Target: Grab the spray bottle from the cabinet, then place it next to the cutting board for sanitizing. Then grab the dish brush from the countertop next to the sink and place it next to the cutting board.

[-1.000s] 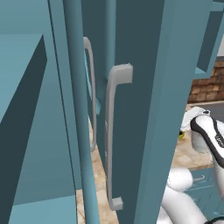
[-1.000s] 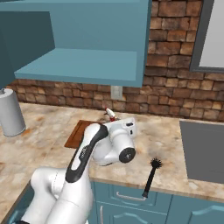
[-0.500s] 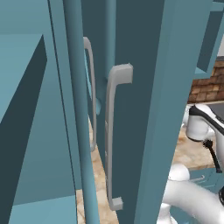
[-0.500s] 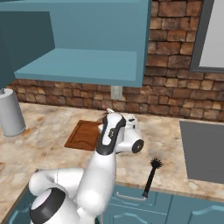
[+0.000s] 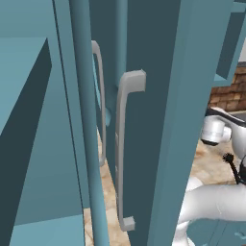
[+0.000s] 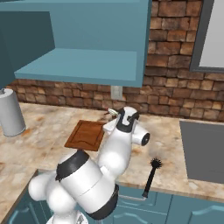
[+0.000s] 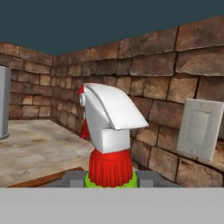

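Left base view: teal cabinet door (image 5: pixel 158 120), flat painted panel, close to the lens; pale grey bar handle (image 5: pixel 124 149), squared at the ends. Dish brush (image 5: pixel 232 166), black, thin, partly hidden beside the white arm.

Right base view: bench (image 6: pixel 48 131), tan mottled stone look. Cutting board (image 6: pixel 85 134), brown wood, rectangular, lying flat. Dish brush (image 6: pixel 150 178), black bristle head and slim handle, near the front edge, well apart from the board. Grey cylinder (image 6: pixel 11 113), upright, far left. Sink (image 6: pixel 203 151), grey, at right.

Hand view: spray bottle (image 7: pixel 109 135), white angular trigger head, red ribbed collar, green ring below; it sits right between the end effector's (image 7: pixel 110 179) fingertips, apparently clamped, above the board's edge. Brick wall (image 7: pixel 175 87), rough; pale wall plate (image 7: pixel 199 129).

Risk, judged: released tilted or high, the top-heavy bottle may topple or land on the board instead of beside it.
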Available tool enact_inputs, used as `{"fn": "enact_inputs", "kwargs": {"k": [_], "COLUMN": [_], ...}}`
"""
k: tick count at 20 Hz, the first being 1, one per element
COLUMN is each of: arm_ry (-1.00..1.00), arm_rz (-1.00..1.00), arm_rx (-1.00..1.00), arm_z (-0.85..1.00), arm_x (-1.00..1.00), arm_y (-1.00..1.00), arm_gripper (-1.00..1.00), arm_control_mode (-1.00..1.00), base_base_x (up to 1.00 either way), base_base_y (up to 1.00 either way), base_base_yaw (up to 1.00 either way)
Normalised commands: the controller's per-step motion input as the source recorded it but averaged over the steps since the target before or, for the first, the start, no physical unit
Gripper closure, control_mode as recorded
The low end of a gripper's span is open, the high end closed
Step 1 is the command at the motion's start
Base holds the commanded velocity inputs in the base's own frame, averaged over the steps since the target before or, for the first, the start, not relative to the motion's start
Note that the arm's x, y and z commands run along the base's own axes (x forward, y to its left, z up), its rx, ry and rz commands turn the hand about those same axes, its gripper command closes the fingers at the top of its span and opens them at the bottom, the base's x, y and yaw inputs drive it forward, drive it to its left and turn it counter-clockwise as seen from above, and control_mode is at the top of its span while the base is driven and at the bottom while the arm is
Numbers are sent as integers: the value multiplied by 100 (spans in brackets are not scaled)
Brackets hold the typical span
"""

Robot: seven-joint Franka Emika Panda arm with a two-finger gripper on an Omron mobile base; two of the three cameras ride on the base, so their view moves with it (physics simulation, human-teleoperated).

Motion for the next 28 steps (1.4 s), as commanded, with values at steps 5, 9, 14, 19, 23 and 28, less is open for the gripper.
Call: {"fn": "enact_inputs", "kwargs": {"k": [5, 9, 14, 19, 23, 28], "arm_ry": [0, 0, 0, 0, 0, 0], "arm_rz": [12, 10, 9, 8, 8, 4], "arm_rx": [0, 0, 0, 0, 0, 0], "arm_z": [-22, -41, -38, -34, -22, -6], "arm_x": [43, 24, 31, 27, 2, 0], "arm_y": [5, 3, 3, 2, 0, -5], "arm_gripper": [100, 100, 100, 100, -100, -100], "arm_control_mode": [-100, -100, -100, -100, -100, -100], "base_base_x": [0, 0, 0, 0, 0, 0], "base_base_y": [0, 0, 0, 0, 0, 0], "base_base_yaw": [0, 0, 0, 0, 0, 0]}}
